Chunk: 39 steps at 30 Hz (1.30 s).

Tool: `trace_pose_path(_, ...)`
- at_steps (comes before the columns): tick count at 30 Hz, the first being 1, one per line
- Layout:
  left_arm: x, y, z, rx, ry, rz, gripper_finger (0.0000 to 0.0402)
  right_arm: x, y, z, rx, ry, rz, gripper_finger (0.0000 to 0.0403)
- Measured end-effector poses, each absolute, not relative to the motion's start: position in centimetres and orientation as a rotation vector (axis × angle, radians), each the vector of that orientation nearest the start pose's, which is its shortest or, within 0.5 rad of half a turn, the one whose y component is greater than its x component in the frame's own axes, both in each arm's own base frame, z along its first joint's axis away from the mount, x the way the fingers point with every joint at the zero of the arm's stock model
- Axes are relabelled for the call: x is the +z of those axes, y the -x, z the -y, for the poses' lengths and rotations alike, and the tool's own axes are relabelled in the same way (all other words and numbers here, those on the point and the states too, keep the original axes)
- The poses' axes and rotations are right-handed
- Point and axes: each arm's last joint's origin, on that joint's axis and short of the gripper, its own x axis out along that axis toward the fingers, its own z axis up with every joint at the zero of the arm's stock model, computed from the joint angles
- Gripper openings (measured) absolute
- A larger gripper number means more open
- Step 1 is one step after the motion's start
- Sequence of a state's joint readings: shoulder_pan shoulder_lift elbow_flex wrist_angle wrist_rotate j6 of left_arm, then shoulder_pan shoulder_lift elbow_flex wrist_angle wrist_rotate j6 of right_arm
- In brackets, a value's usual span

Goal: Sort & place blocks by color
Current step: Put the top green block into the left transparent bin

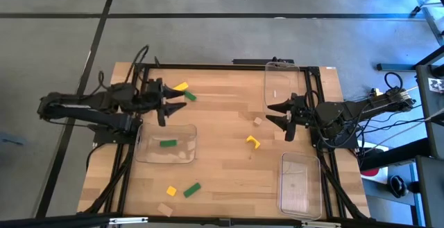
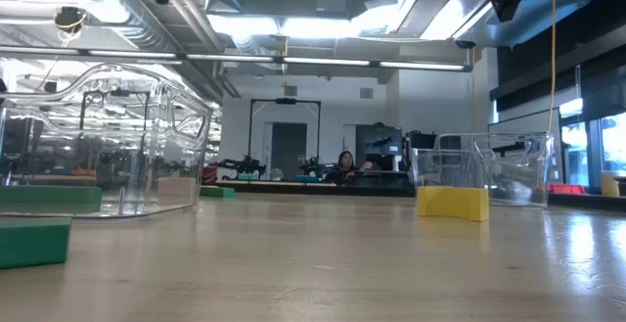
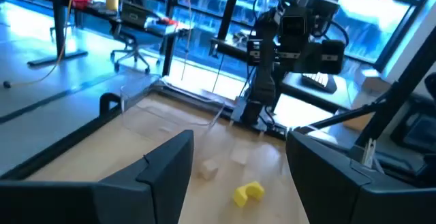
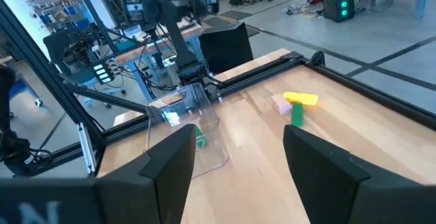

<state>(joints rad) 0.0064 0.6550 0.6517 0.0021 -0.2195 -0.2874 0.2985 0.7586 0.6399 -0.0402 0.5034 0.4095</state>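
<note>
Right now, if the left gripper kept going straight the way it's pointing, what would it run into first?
Probably the right gripper. The left gripper, fingers open and empty, points across the wooden table toward the right arm. The small tan block and the yellow arch-shaped block lie ahead but lower; depth is unclear.

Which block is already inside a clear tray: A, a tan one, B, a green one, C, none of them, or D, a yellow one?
B: in the high view a green block lies inside the clear tray by the left arm, while the other two trays hold nothing.
</note>
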Motion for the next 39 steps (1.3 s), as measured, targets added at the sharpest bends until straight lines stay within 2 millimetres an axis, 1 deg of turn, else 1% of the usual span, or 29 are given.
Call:
trace_pose_path(2,31.0,-15.3,-0.7,0.222,0.302,0.032,0.0226,30.1,-16.7,-3.7,-0.231,-0.345,-0.102,0.0225)
trace_pose_path(4,30.3,-15.4,-0.7,0.221,0.302,0.022,0.0226,30.1,-16.7,-3.7,-0.231,-0.345,-0.103,0.0225)
trace_pose_path(10,30.3,-15.4,-0.7,0.221,0.277,0.019,0.0226,30.1,-16.7,-3.7,-0.230,-0.345,-0.103,0.0225)
trace_pose_path(25,30.3,-15.4,-0.7,0.224,0.276,0.017,0.0226,30.1,-16.7,-3.7,-0.230,-0.345,-0.103,0.0225)
trace_pose_path(27,30.3,-15.4,-0.7,0.234,0.297,0.021,0.0226,30.1,-16.7,-3.7,-0.230,-0.346,-0.103,0.0225)
trace_pose_path(29,30.3,-15.5,-0.9,0.270,0.364,0.033,0.0226,30.1,-16.7,-3.7,-0.231,-0.350,-0.103,0.0225)
trace_pose_path(31,30.5,-16.2,-1.2,0.298,0.382,0.018,0.0226,30.1,-16.7,-3.7,-0.231,-0.350,-0.103,0.0225)
trace_pose_path(33,30.8,-17.1,-1.7,0.322,0.362,-0.063,0.0226,30.1,-16.7,-3.7,-0.231,-0.351,-0.102,0.0225)
trace_pose_path(36,30.9,-18.6,-3.2,0.383,0.295,-0.289,0.0226,30.2,-16.7,-3.7,-0.229,-0.356,-0.092,0.0225)
trace_pose_path(37,31.0,-19.2,-3.8,0.385,0.267,-0.368,0.0226,30.2,-16.7,-3.7,-0.228,-0.359,-0.086,0.0225)
trace_pose_path(39,30.6,-20.1,-5.2,0.369,0.201,-0.556,0.0226,30.3,-16.8,-3.7,-0.227,-0.362,-0.082,0.0225)
